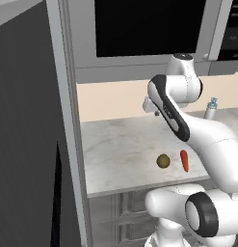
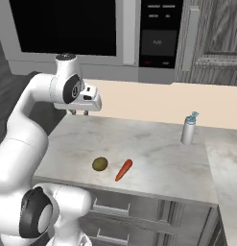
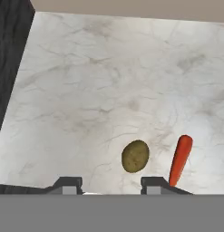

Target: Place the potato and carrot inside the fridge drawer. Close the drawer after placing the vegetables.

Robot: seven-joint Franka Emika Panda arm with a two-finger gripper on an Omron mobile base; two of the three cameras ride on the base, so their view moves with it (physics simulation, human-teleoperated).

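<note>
The olive-brown potato [image 1: 163,160] [image 2: 100,164] [image 3: 135,156] lies on the marble counter [image 1: 120,144] near its front edge. The red-orange carrot [image 1: 184,160] [image 2: 123,170] [image 3: 180,160] lies just to its right, apart from it. My gripper [image 2: 79,113] [image 3: 111,183] hangs well above the counter, behind the potato, pointing down. It is open, with nothing between its fingers. The fridge [image 1: 29,125] [image 3: 9,50] stands as a tall dark-grey side wall left of the counter. The fridge drawer is out of view.
A small spray bottle [image 1: 211,108] [image 2: 188,128] stands at the back right of the counter. A dark window and an oven panel [image 2: 157,33] sit above the beige backsplash. Cabinet drawers [image 2: 120,211] run below the counter front.
</note>
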